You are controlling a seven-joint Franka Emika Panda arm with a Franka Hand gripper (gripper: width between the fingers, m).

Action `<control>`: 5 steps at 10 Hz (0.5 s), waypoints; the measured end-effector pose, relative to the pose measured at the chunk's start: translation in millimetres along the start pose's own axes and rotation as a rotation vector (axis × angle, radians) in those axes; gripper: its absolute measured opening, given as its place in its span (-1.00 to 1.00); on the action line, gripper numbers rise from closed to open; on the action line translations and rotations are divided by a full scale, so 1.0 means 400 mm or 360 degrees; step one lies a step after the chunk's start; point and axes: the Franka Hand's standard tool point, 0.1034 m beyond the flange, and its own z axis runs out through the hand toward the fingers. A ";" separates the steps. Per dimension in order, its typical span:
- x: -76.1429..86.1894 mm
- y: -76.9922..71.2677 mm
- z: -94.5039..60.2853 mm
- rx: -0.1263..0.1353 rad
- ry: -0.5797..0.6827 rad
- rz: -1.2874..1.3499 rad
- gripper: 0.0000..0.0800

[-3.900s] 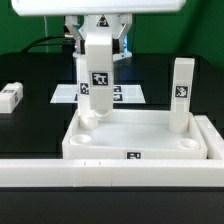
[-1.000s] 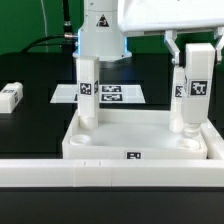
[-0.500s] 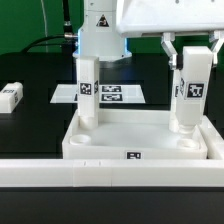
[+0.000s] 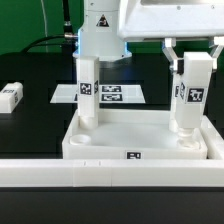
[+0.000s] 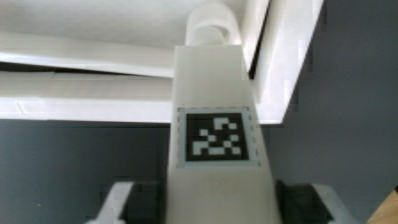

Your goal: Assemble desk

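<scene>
The gripper (image 4: pixel 193 58) clamps the top of a white tag-marked block leg (image 4: pixel 190 100). The leg stands upright with its foot at the near corner socket, on the exterior view's right, of the large white rimmed plastic panel (image 4: pixel 130 148) lying on the black table (image 4: pixel 30 130). A second leg (image 4: pixel 87 95) stands upright at the panel's far left corner.

Upright leg (image 4: pixel 88 92) at each far panel (image 4: pixel 135 128) corner; middle free.

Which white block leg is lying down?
The small white tag-marked block leg at the exterior view's far left: it lies on the black table; the other three legs stand upright.
</scene>
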 end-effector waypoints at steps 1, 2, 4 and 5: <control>0.000 0.001 0.000 -0.0001 0.0000 -0.0021 -0.27; -0.001 0.002 0.001 0.0000 0.0000 -0.0012 -0.27; 0.001 0.003 0.003 -0.0004 0.0024 -0.0013 -0.27; 0.001 0.002 0.003 -0.0003 0.0024 -0.0013 -0.27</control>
